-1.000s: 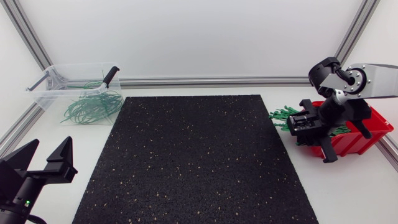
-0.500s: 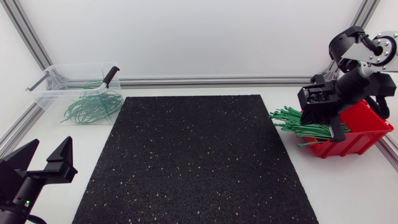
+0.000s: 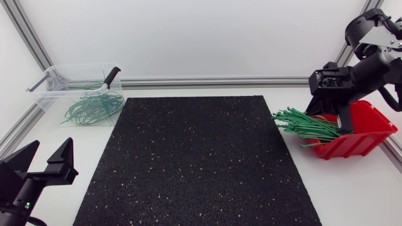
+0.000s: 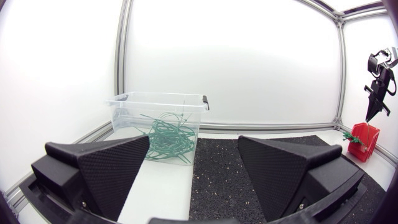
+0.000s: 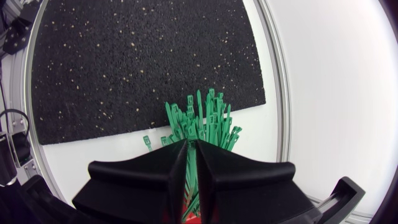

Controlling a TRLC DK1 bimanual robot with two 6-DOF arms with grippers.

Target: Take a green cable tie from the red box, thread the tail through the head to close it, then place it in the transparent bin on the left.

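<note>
Between my right fingers (image 5: 191,163) a thin green strip runs up the narrow slot: the right gripper (image 5: 191,146) is pressed together on what I judge to be one tie (image 5: 191,177). The loose bunch (image 5: 205,121) fans out at 12 o'clock ahead of the fingertips, with the mat (image 5: 137,62) beyond it. I count about a dozen heads, but they overlap too much for a firm number.

From the head camera, one red box (image 3: 372,129) sits at 3 o'clock of the mat, its ties spilling toward 9 o'clock onto the table. My right gripper hangs above the box's 10 o'clock corner. One bin (image 3: 55,88) stands at 10 o'clock, holding a tangle of closed loops (image 3: 94,107) I cannot count. The left gripper (image 3: 49,150) waits at 8 o'clock.

From the left wrist, that gripper is spread wide and holds nothing. The bin is at 11 o'clock ahead, the box far off at 2 o'clock.

I judge the take-out step is in hand; threading and binning are not yet begun. Next I should lift clear, check that only one tie comes, then bring it over the mat so my left gripper can meet it.
</note>
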